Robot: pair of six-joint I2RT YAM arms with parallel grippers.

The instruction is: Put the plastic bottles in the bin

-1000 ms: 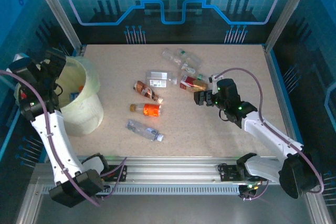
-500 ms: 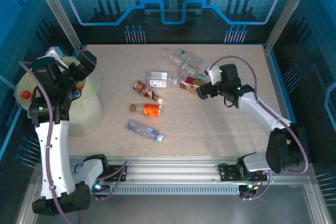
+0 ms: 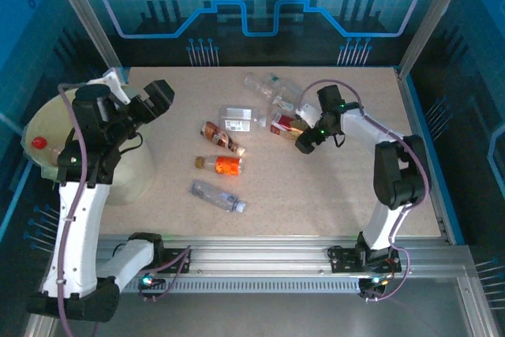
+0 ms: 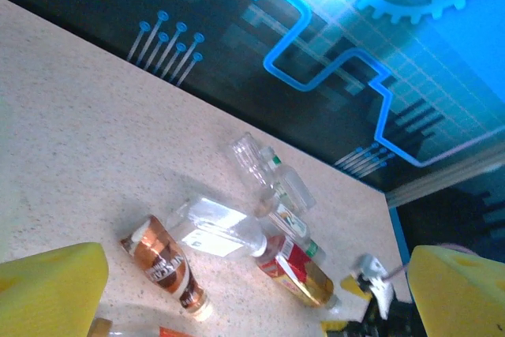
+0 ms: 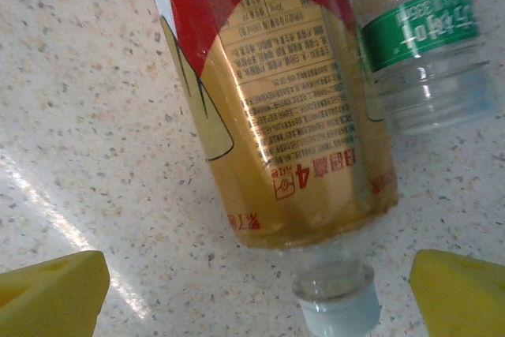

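While my right tool point(image 5: 252, 299) stands wide open either side of the red-and-gold bottle point(image 5: 276, 116)'s cap end, on the bench point(image 5: 79, 76) well apart from the bin point(image 3: 130, 167), closing on that slick neck could squirt it out; my left tool point(image 3: 150, 100) gapes empty.

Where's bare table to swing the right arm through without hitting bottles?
The near right of the table, from the right gripper to the side rail, is bare. So is the strip between the bin and the brown-label bottle. Crowded: far centre, around the red-and-gold bottle and the clear bottles.
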